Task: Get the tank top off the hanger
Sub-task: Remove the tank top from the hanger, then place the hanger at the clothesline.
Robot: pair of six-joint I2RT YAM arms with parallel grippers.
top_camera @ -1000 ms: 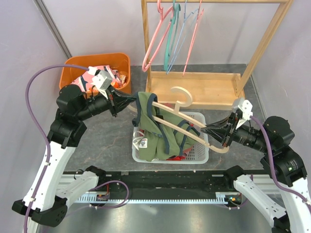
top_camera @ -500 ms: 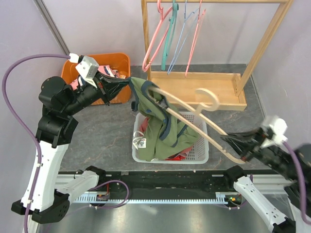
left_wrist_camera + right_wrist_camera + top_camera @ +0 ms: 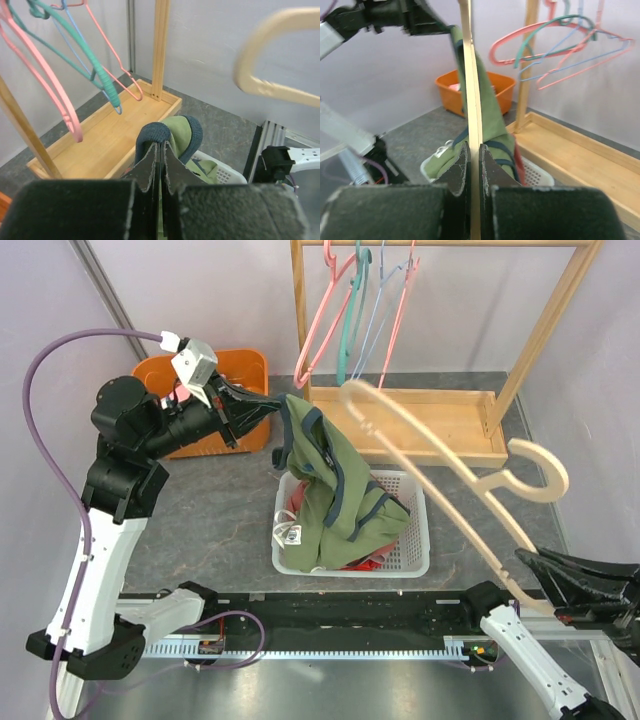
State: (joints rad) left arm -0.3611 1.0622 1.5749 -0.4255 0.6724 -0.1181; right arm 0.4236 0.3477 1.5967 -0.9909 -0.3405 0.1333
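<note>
The table (image 3: 220,510) is a dark grey, stone-look slab, closed in by pale lilac walls (image 3: 200,290). At the back stands a wooden garment rack (image 3: 548,325) on a tray-like base, with pink, teal and blue plastic hangers (image 3: 345,330) on its rail. An orange bin (image 3: 245,370) of clothes sits in the far left corner. A white laundry basket (image 3: 415,560) is in the middle, near the arms.

The green tank top (image 3: 330,475) (navy trim along its edges) hangs from the left gripper (image 3: 268,405). That gripper's jaws are pressed together on the navy-edged fold at the top of the garment, which the wrist view shows plainly. From there the cloth drapes down to the right, and its lower part lies in the basket.

Well apart, at the near right corner, the right gripper (image 3: 530,565) is clamped on one end of the wooden hanger (image 3: 440,455). The hanger slants up and back over the basket, its hook pointing right. Its far tip sits near the raised top of the tank top. It is blurred, and I cannot tell whether it touches the cloth.
</note>
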